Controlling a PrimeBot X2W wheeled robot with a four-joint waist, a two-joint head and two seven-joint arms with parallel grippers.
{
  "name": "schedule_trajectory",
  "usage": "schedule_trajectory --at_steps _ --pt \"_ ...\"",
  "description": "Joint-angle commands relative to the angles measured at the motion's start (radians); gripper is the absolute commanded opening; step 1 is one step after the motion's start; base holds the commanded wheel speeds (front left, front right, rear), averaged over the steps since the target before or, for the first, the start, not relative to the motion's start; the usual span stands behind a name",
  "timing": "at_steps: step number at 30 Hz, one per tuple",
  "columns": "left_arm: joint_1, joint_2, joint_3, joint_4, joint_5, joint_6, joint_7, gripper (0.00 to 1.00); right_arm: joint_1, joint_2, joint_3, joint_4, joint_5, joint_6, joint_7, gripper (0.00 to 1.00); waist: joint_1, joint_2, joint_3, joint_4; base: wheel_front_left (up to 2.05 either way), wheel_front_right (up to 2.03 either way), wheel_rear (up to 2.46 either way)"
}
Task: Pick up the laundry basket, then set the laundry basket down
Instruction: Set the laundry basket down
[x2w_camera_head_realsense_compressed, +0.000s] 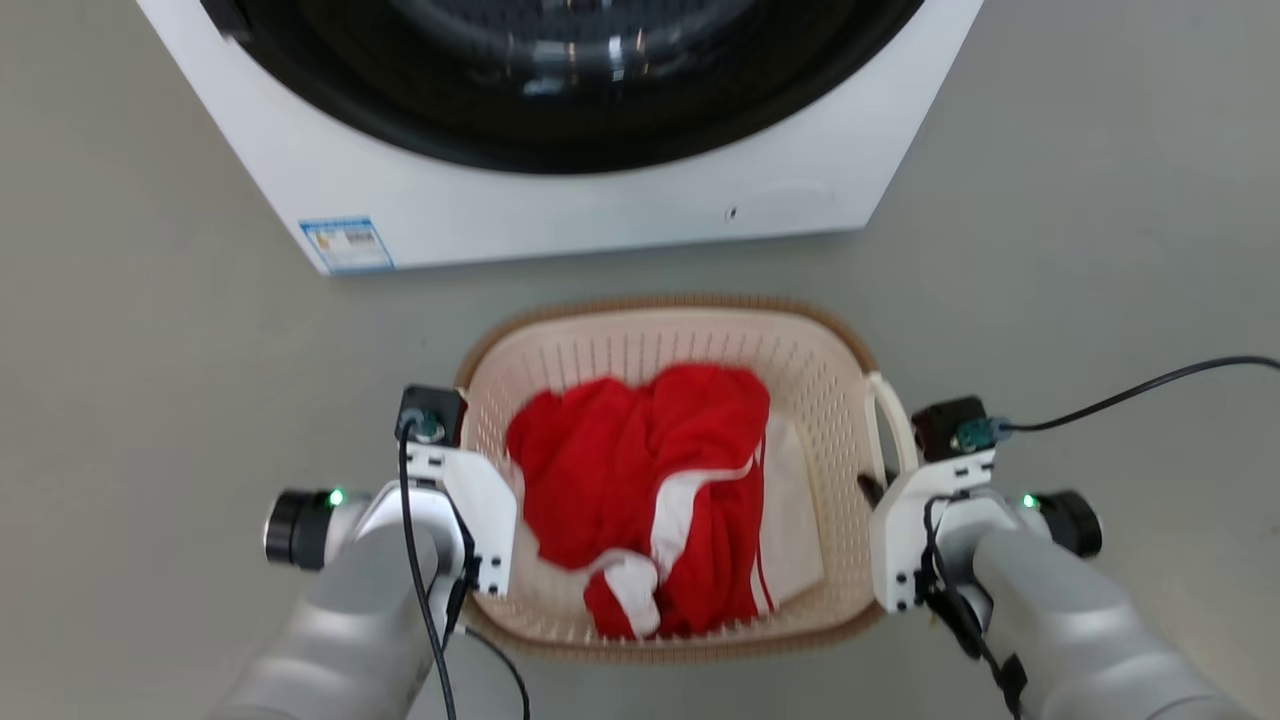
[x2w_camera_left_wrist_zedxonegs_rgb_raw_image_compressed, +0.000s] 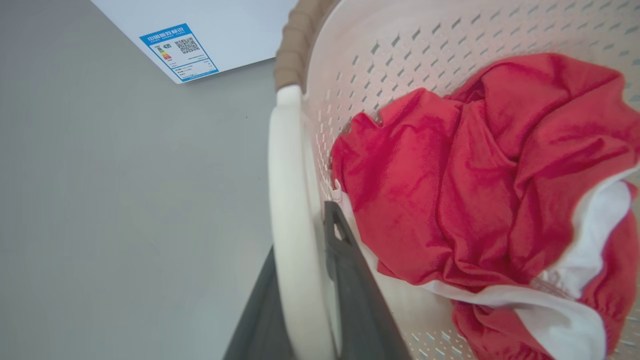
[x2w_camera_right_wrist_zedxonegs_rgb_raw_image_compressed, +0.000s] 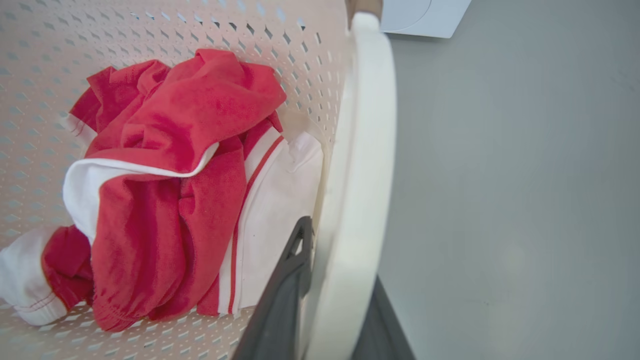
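Gripping the laundry basket by both side handles, I have it in front of me with the grey floor around it, just short of the white washer. The basket sits between my two forearms, with red and white clothes heaped inside.

My left gripper straddles the left handle, one dark finger inside the perforated wall and one outside. Both are pressed against the white bar. My right gripper does the same on the right handle, pinching it from either side.

From these angles I cannot tell whether the base rests on the floor or hangs just clear of it.

By my reading, the grasp is made, but these views do not settle whether the pick-up or the setting down is the step in hand. If it is the setting down, the next move calls for both arms to come down together at the same pace. That would keep the rim level, so the handles do not twist in my fingers and the clothes do not slide to one end. The washer stands close ahead, so a straight descent looks safer to me than any swing forward.
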Motion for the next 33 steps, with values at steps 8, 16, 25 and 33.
schedule_trajectory --at_steps 8,16,25,33 --pt "-0.133 -0.007 0.013 0.0 0.019 0.001 -0.073 0.0 -0.097 0.011 0.02 -0.012 -0.031 0.017 -0.126 0.0 0.0 0.0 0.182 0.035 0.0 0.0 0.0" --pt "-0.204 -0.005 0.019 0.01 0.025 0.003 -0.108 0.0 -0.161 0.0 0.022 0.0 -0.04 0.017 -0.178 0.0 0.0 0.0 0.3 0.052 0.0 0.0 0.0" --pt "-0.301 0.006 0.032 0.016 0.035 0.012 -0.148 0.0 -0.25 -0.011 0.021 0.015 -0.053 0.017 -0.221 0.0 0.0 0.0 0.442 0.058 0.0 0.0 0.0" --pt "-0.355 0.009 0.042 0.021 0.037 0.015 -0.161 0.0 -0.309 -0.026 0.018 0.027 -0.059 0.017 -0.238 0.0 0.0 0.0 0.52 0.065 0.0 0.0 0.0"
